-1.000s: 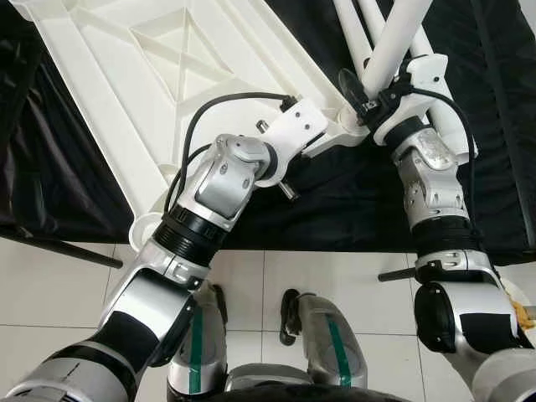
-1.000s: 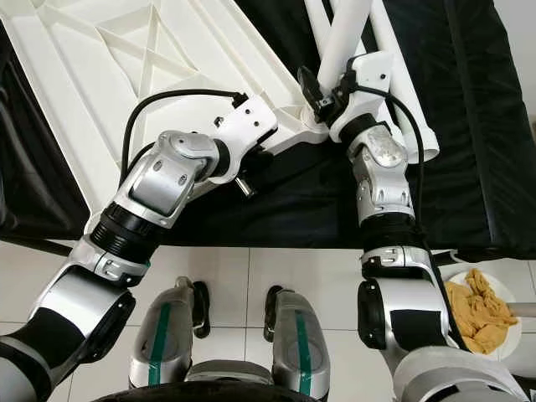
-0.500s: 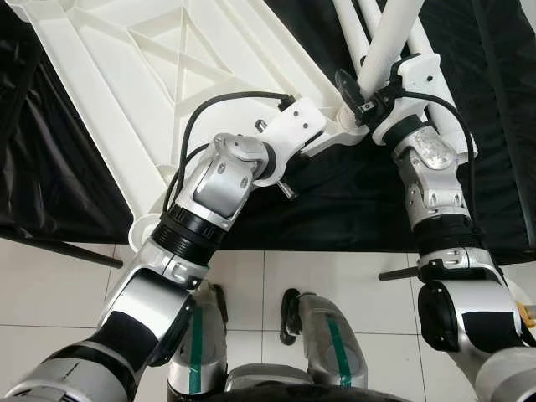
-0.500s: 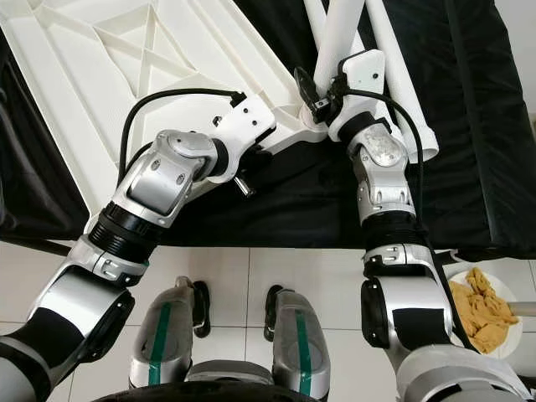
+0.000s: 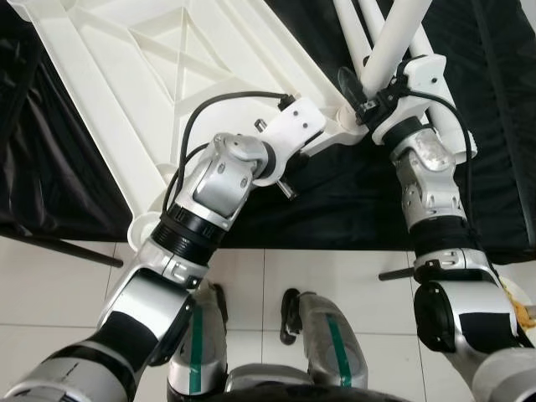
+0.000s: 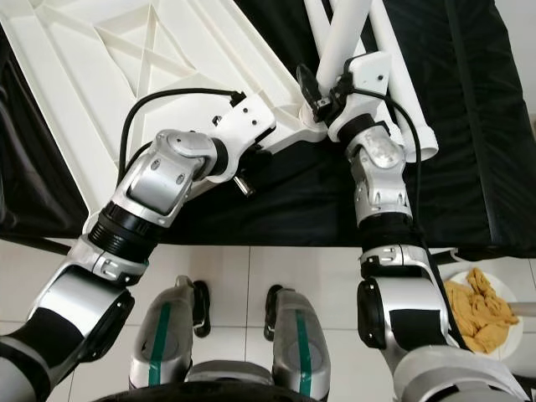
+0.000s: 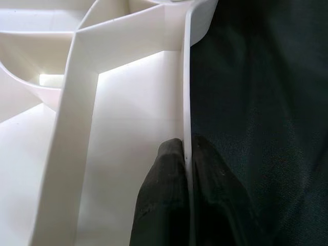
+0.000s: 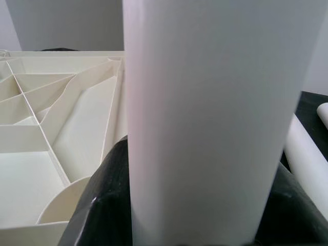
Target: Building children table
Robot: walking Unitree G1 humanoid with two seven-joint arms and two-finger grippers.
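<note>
left wrist view has the left claw [image 7: 187, 154] pinched shut on the thin rim of the white tabletop [image 5: 167, 75], which lies ribbed side up on the black-draped bench [image 5: 352, 193]. at the tabletop's near corner the right claw [image 8: 197, 205] is closed around a white table leg [image 5: 394, 42]. step in hand looks like seating that leg; next, line it up with the corner socket and press in.

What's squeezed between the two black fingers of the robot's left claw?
The thin white rim of the tabletop, pinched between the left claw's fingers, as the left wrist view shows.
</note>
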